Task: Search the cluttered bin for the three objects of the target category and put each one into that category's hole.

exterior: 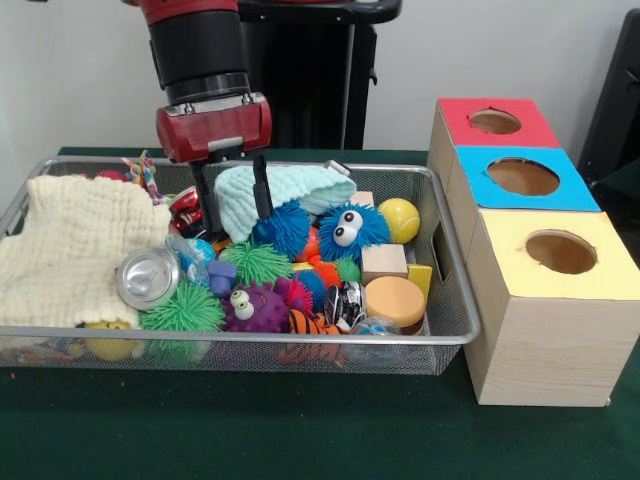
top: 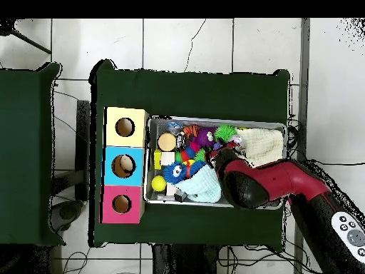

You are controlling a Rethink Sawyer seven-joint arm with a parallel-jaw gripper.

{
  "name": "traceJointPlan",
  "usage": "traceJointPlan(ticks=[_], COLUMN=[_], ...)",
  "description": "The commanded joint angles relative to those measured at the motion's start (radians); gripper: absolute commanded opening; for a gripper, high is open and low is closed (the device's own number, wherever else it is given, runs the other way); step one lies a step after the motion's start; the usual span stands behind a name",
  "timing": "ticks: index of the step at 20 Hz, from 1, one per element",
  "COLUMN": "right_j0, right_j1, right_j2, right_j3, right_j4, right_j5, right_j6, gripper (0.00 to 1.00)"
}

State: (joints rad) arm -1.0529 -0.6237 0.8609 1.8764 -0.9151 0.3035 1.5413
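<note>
Green cloth covers the bench [exterior: 300, 430], and on it sits a wire mesh bin [exterior: 455, 330] crowded with toys. Nearest the front edge lie spiky rubber balls in green [exterior: 183, 312] and purple [exterior: 256, 308], a shiny metal can [exterior: 148, 277], a round tan wooden disc [exterior: 394, 300] and a pale wooden cube [exterior: 384, 262]. A cream knitted cloth [exterior: 75, 245] fills the bin's left side. Further back are a blue fuzzy ball with googly eyes [exterior: 352, 230], a yellow tennis ball [exterior: 399, 219] and a mint green cloth [exterior: 290, 190].

To the right of the bin stands a wooden box with three round holes, topped yellow [exterior: 560, 252], then blue [exterior: 522, 177], then red [exterior: 494, 122] farthest away. A pale object can be seen in the blue hole, so the sorting appears to have begun; which category is wanted cannot be told.

At the back, the red and black arm reaches down into the bin. Its hand [exterior: 232, 205] has two dark fingers spread apart, holding nothing, poised over the toys beside the mint cloth.
</note>
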Motion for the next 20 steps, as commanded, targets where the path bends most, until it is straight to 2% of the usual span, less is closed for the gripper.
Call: traceJointPlan(ticks=[1,4,11,14,17,20], right_j0=[-0.084,-0.110,-0.139,-0.138,-0.105,-0.049], right_j1=[0.158,0.186,0.210,0.193,0.150,0.086], right_j2=[0.169,0.197,0.220,0.216,0.158,0.061], right_j3=[-0.100,-0.117,-0.107,-0.095,-0.093,-0.095], right_j4=[-0.002,0.017,-0.007,-0.018,-0.061,-0.104], right_j5=[0.100,0.136,0.129,0.128,0.105,0.090], right_j6=[-0.349,-0.396,-0.392,-0.370,-0.296,-0.177], gripper=[1.00,1.00,1.00,1.00,1.00,1.00])
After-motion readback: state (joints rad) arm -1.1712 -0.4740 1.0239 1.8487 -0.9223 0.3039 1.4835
